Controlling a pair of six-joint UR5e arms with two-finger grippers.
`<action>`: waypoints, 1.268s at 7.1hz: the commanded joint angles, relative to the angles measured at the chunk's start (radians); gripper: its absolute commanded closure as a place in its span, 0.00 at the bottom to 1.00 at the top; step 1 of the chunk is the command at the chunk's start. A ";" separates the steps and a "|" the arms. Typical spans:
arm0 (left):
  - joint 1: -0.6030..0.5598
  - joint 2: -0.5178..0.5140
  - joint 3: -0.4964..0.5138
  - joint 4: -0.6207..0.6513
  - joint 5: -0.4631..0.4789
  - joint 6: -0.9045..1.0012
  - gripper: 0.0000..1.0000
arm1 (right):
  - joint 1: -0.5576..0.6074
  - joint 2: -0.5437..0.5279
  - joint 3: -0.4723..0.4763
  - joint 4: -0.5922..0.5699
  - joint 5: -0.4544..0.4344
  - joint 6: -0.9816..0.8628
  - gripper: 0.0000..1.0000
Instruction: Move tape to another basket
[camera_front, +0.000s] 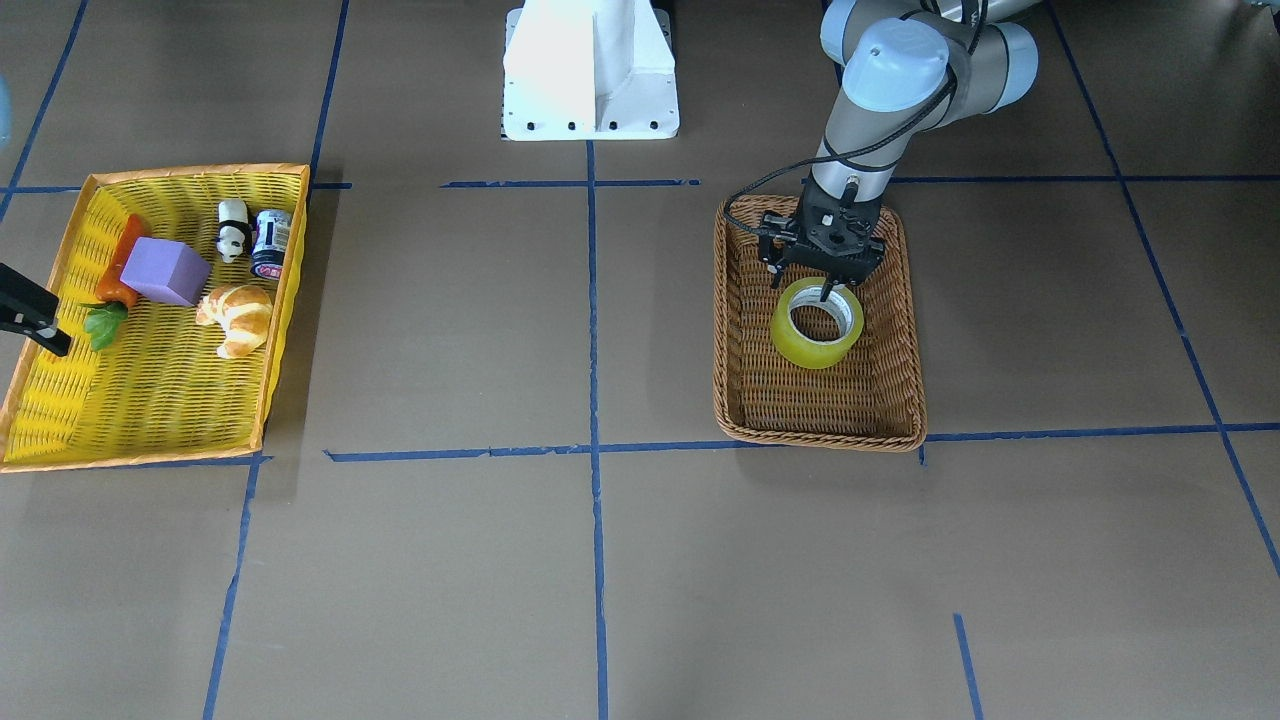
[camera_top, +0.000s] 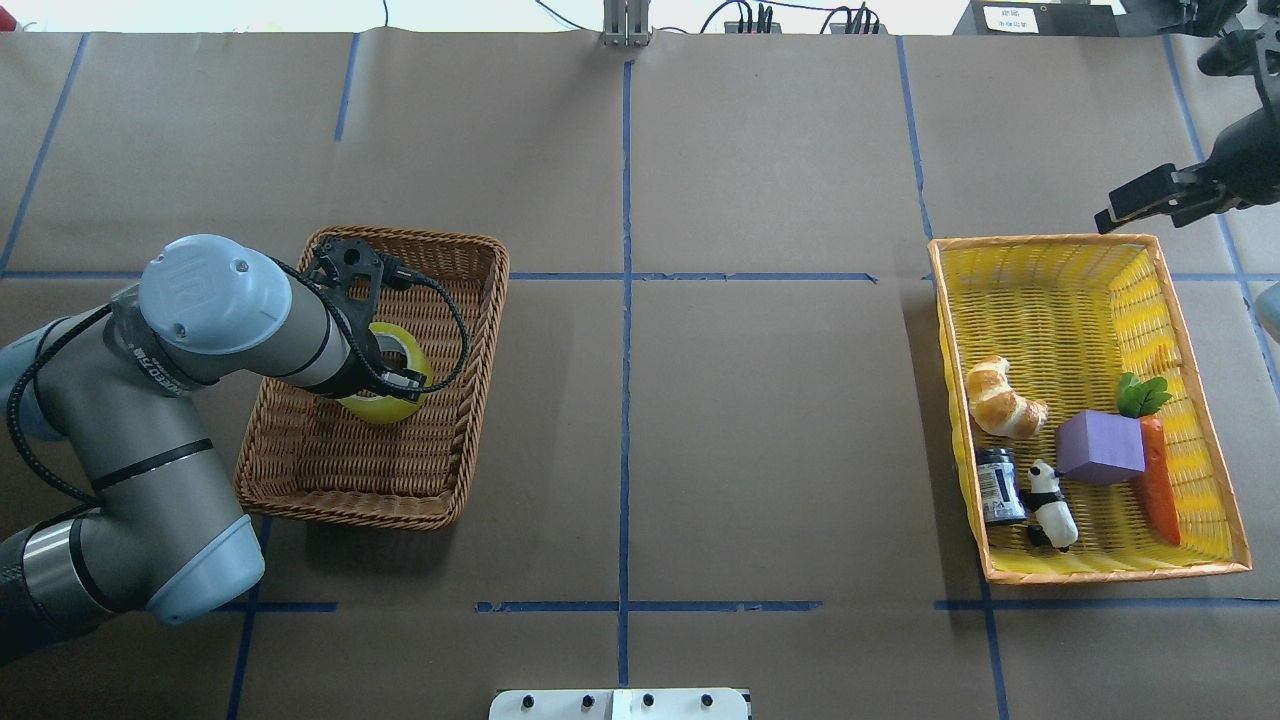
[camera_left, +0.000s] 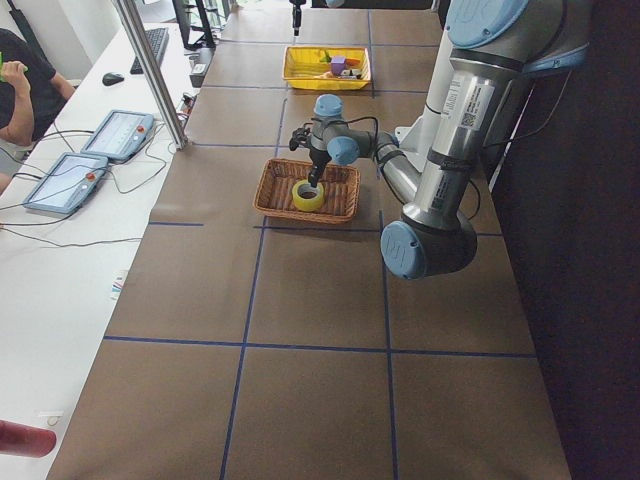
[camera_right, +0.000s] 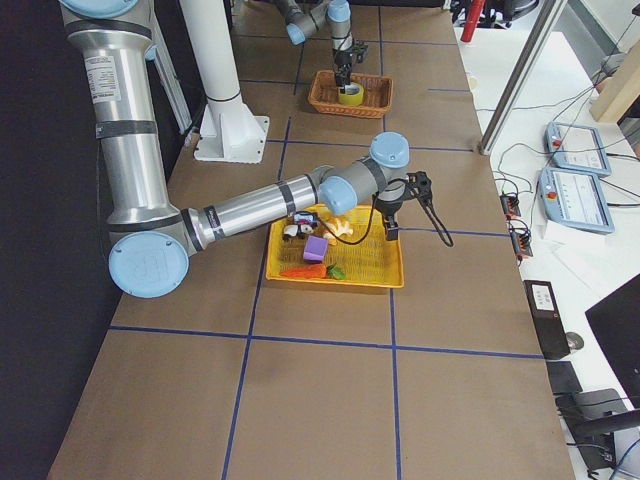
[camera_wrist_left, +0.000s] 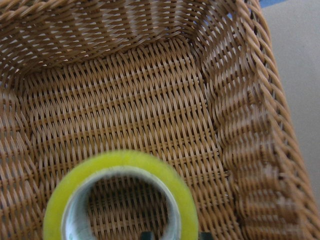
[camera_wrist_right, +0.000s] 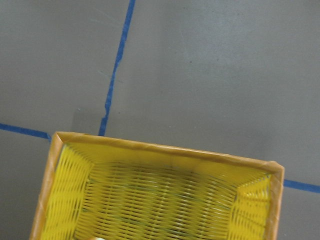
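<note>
The yellow tape roll (camera_front: 817, 322) is inside the brown wicker basket (camera_front: 745, 400), tilted with its open core facing up. My left gripper (camera_front: 826, 283) reaches down into the basket and is opening at the roll's near rim. In the left wrist view the tape (camera_wrist_left: 120, 165) fills the bottom edge and the basket floor (camera_wrist_left: 125, 100) lies beyond it. I cannot tell whether the roll touches the floor. From overhead, the left forearm partly hides the tape (camera_top: 392, 402). My right gripper (camera_top: 1135, 200) hangs open and empty over the far edge of the yellow tray basket (camera_top: 1060, 245).
The yellow, orange-rimmed tray basket (camera_front: 150, 400) holds a croissant (camera_front: 237, 315), a purple block (camera_front: 165, 270), a carrot (camera_front: 120, 270), a panda figure (camera_front: 232, 228) and a small can (camera_front: 270, 243). Blue tape lines cross the brown table. The white robot base (camera_front: 590, 70) stands at the middle.
</note>
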 joint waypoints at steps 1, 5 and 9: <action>-0.112 -0.002 -0.082 0.141 -0.116 0.088 0.00 | 0.082 -0.044 -0.002 -0.131 0.002 -0.270 0.00; -0.376 0.135 -0.127 0.212 -0.337 0.322 0.00 | 0.295 -0.227 -0.086 -0.130 0.176 -0.370 0.00; -0.707 0.324 0.004 0.223 -0.427 0.607 0.00 | 0.315 -0.226 -0.133 -0.125 0.140 -0.367 0.00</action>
